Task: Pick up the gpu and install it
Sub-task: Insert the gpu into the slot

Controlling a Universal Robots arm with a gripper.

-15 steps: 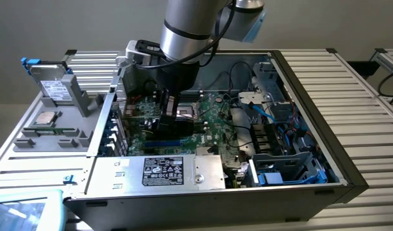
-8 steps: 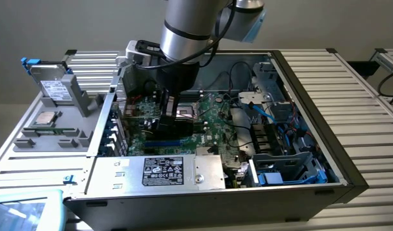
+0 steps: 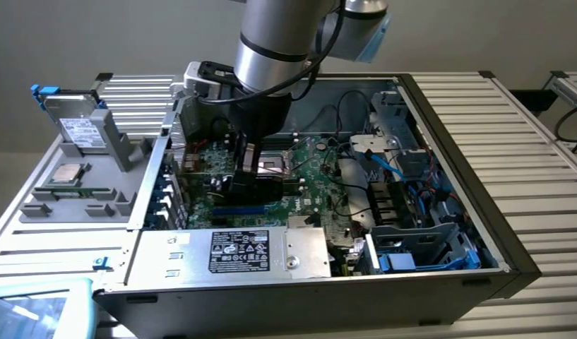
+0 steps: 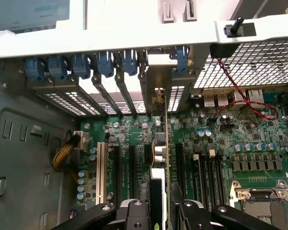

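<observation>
The gpu (image 4: 159, 158) stands edge-on over the green motherboard (image 4: 240, 143), in line with an expansion slot. Its metal bracket (image 4: 158, 86) rests against the case's rear slot opening. My gripper (image 4: 162, 213) is shut on the card's upper edge, with a black finger (image 4: 134, 213) on either side. In the exterior view the arm reaches down into the open computer case (image 3: 457, 127). There the gripper (image 3: 243, 185) hangs low over the motherboard (image 3: 312, 187), near the case's rear wall, and the card shows as a dark shape (image 3: 268, 188) beneath it.
Blue slot clips (image 4: 77, 67) and blank slot covers line the rear wall beside the card. A CPU socket (image 4: 264, 206) and a red wire (image 4: 245, 100) lie nearby. The power supply (image 3: 236, 251), the drive cage with blue cables (image 3: 425, 247) and a grey parts tray (image 3: 81, 176) surround the work area.
</observation>
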